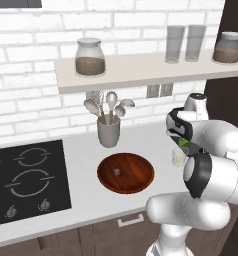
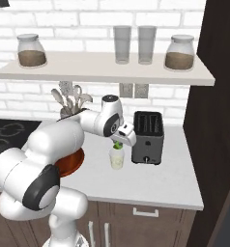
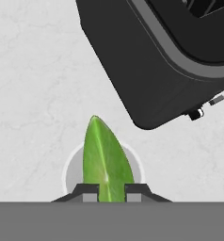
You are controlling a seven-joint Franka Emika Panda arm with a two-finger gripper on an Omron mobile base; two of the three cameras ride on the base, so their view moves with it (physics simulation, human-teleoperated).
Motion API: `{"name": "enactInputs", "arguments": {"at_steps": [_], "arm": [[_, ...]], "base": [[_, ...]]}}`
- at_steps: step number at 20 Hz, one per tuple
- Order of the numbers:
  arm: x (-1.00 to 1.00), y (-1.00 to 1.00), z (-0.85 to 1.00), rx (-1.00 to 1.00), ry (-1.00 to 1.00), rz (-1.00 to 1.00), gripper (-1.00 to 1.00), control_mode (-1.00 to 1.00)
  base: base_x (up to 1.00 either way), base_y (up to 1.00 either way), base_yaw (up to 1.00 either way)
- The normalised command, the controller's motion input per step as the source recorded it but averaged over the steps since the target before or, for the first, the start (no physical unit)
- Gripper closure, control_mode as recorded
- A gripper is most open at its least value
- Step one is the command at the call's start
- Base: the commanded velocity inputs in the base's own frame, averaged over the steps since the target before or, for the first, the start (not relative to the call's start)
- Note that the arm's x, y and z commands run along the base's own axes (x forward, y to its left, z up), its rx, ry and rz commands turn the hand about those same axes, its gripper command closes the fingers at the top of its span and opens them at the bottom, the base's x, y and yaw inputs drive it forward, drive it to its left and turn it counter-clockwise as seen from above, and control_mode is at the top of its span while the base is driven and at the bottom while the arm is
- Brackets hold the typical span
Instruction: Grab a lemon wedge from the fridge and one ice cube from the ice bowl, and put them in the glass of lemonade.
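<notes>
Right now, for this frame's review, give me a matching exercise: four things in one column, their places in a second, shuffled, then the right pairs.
Things:
1. lemon wedge
2. ice cube
3. glass of lemonade
4. toaster

Places:
A. on the counter, just left of the toaster in the right base view
B. in the wooden ice bowl
C. between the fingers of the gripper, above the glass
D. on the counter, nearest the dark tall panel

Pairs: 1-C, 2-B, 3-A, 4-D

Your two base views look forward and down at the desk from behind the arm, left and right, sharing the wooden bowl. Your hand view looks straight down, close above the glass.
</notes>
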Motion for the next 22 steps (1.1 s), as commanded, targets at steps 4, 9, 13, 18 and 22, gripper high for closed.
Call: {"name": "enactInputs", "arguments": {"at_steps": [4,9,13,18,22], "arm": [[0.0,0.03,-0.02,0.0,0.0,0.0,1.0,-1.0],[-0.07,0.0,-0.03,0.0,0.0,0.0,1.0,-1.0],[0.0,0.0,-0.01,0.0,0.0,0.0,1.0,-1.0],[0.0,0.0,0.0,0.0,0.0,0.0,1.0,-1.0],[0.0,0.0,0.0,0.0,0.0,0.0,-1.0,-1.0]], "base": [[0.0,0.0,0.0],[0.0,0.0,0.0],[0.0,0.0,0.0],[0.0,0.0,0.0],[0.0,0.0,0.0]]}}
